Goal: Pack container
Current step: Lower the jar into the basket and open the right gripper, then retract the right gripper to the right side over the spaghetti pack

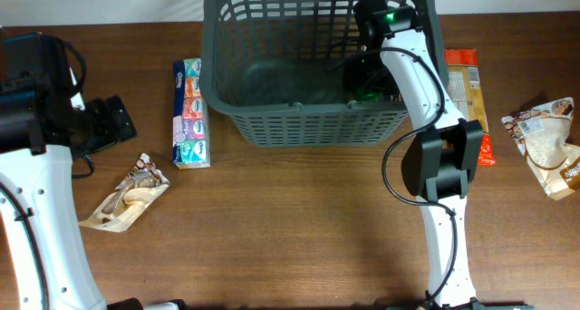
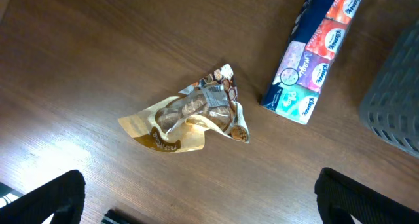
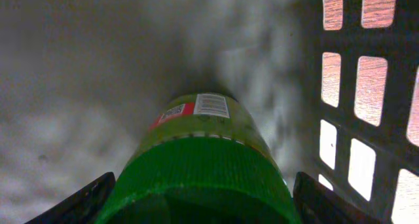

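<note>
Hanging over the table's left side, the left gripper (image 2: 201,199) gapes wide with nothing in it, a crumpled snack pouch (image 2: 190,119) below and a tissue pack (image 1: 189,113) just beyond. The basket (image 1: 317,129) sits far-centre. Inside its right end, the right gripper (image 3: 203,207) clamps a green bottle (image 3: 196,152) near the slotted wall. An orange packet (image 1: 467,83) and a white bag (image 1: 548,142) lie further right.

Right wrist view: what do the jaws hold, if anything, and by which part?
The right gripper holds a green bottle by its ribbed green top end, inside the container. The left gripper holds nothing.
</note>
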Robot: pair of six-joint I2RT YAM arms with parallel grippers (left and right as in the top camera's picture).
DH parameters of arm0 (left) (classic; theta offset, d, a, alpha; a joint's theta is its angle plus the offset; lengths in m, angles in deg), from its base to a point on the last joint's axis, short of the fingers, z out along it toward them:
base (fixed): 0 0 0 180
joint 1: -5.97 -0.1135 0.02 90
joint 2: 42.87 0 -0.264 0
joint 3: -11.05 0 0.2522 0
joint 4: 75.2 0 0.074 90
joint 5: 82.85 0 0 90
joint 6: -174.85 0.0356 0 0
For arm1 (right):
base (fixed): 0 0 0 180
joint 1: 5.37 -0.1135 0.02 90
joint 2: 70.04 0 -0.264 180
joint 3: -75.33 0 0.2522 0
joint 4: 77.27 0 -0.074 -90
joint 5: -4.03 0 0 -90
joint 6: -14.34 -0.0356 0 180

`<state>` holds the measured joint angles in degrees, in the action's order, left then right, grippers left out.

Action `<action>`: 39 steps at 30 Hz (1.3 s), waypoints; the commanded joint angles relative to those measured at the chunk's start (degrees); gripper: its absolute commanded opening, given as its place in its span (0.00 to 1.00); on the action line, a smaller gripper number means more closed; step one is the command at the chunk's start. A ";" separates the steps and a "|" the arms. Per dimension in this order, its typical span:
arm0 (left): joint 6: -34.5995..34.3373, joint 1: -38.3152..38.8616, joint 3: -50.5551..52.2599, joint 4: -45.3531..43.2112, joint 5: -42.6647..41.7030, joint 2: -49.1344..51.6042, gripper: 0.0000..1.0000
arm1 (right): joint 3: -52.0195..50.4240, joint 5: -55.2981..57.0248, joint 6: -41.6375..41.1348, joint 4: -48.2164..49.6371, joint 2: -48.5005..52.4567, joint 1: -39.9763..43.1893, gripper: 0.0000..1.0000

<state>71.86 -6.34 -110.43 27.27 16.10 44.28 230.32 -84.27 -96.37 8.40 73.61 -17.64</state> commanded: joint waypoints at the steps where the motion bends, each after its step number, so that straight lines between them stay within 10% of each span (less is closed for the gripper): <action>1: 0.72 -0.22 0.07 0.04 -0.13 -0.48 0.99 | 1.84 0.31 1.25 -0.42 0.07 -0.15 0.78; 20: 0.70 -0.22 0.07 0.72 -0.15 -0.48 1.00 | 38.97 0.85 3.45 -8.76 -4.00 1.68 0.92; 39: 0.72 -0.22 0.07 0.92 -0.15 -0.48 1.00 | 38.69 14.29 0.46 -16.76 -20.65 25.90 0.99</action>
<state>71.86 -6.34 -110.43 28.14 16.10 44.28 268.15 -73.26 -93.98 -7.98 55.52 3.67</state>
